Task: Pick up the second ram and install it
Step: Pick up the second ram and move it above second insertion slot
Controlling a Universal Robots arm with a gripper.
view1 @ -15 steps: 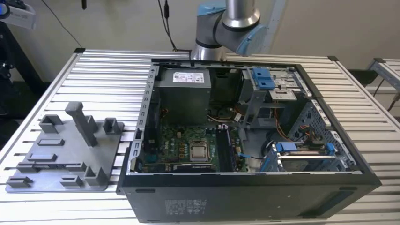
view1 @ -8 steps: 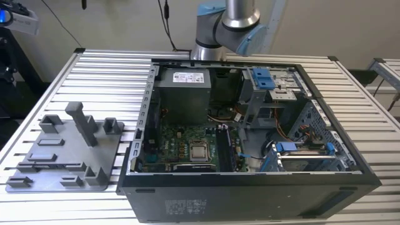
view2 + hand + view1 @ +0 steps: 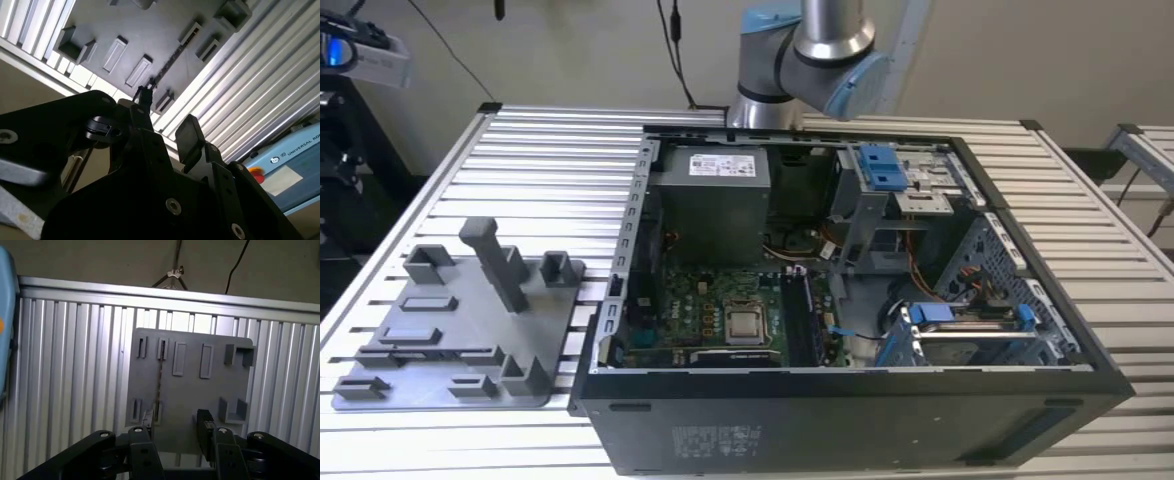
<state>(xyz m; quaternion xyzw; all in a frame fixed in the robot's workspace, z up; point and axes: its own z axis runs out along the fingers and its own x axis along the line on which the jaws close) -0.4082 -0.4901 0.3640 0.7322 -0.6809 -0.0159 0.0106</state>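
The second ram is a thin dark strip standing on edge in a slot of the grey tray. In the second wrist view the ram runs across that tray. My gripper hangs above the tray's near edge, open, with nothing between its two black fingers. One fingertip lines up close to the ram's near end. The second wrist view also shows the gripper open. In the exterior view the tray lies on the table, to the exterior view's left of the computer case.
The open case holds a green motherboard with long black sockets, a grey power-supply box and blue drive brackets. The tray carries upright pegs. The slatted aluminium table surrounds both. The arm's base stands behind the case.
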